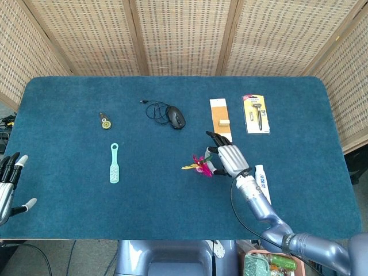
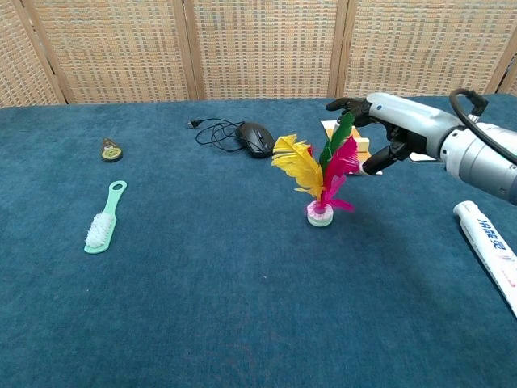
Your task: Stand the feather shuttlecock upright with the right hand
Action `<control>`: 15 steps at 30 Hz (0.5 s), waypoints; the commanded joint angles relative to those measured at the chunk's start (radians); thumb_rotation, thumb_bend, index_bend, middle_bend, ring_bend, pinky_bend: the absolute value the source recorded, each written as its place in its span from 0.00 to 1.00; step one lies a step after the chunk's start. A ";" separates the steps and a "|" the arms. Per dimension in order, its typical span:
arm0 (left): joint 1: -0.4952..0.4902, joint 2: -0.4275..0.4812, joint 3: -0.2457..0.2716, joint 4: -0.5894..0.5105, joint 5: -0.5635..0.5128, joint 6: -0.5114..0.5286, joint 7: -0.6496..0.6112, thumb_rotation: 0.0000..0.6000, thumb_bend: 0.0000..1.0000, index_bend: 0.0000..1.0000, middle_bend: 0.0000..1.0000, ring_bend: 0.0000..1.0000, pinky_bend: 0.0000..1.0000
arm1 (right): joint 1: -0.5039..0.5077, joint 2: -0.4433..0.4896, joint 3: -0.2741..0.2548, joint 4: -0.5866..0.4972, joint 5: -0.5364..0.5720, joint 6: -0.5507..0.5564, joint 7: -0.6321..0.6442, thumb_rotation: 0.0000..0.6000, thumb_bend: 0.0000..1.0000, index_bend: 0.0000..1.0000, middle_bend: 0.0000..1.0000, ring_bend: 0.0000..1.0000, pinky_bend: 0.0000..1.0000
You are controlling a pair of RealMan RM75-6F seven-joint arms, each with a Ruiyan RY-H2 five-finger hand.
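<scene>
Here, blue lettering is seen along the white toothpaste tube point(image 2: 487, 240), but it cannot be read; the print on the yellow-backed blister pack holding a dark tool point(image 1: 256, 114) is likewise too small to make out. The multicoloured feather shuttlecock point(image 2: 317, 178) is stood on its pale round base on the blue felt-covered surface point(image 2: 202, 307), near the middle and just in front of the tan card with a small block on it point(image 1: 219, 119). Its long axis is upright, the base down and the yellow, green and pink feathers fanned upward, the yellow one leaning to the left. The right hand point(image 2: 392, 129) is held at the feather tips, its fingers apart; whether the green feather is touched or merely approached cannot be told, and nothing is clearly gripped. The left hand point(image 1: 8, 184) is seen at the near left edge, fingers spread and empty. A black wired computer mouse point(image 2: 257, 138), a mint-green plastic brush point(image 2: 103, 220) and a small round brass-coloured object point(image 2: 111, 149) lie well apart from the shuttlecock.
</scene>
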 commanded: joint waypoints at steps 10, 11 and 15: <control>0.004 0.011 0.000 -0.005 0.005 0.008 -0.021 1.00 0.00 0.00 0.00 0.00 0.00 | -0.056 0.088 -0.031 -0.066 -0.121 0.148 0.043 1.00 0.02 0.00 0.00 0.00 0.00; 0.004 0.012 0.001 -0.005 0.007 0.009 -0.024 1.00 0.00 0.00 0.00 0.00 0.00 | -0.068 0.103 -0.032 -0.082 -0.136 0.173 0.050 1.00 0.01 0.00 0.00 0.00 0.00; 0.010 0.016 0.004 -0.005 0.020 0.023 -0.034 1.00 0.00 0.00 0.00 0.00 0.00 | -0.129 0.190 -0.048 -0.163 -0.192 0.278 0.058 1.00 0.00 0.00 0.00 0.00 0.00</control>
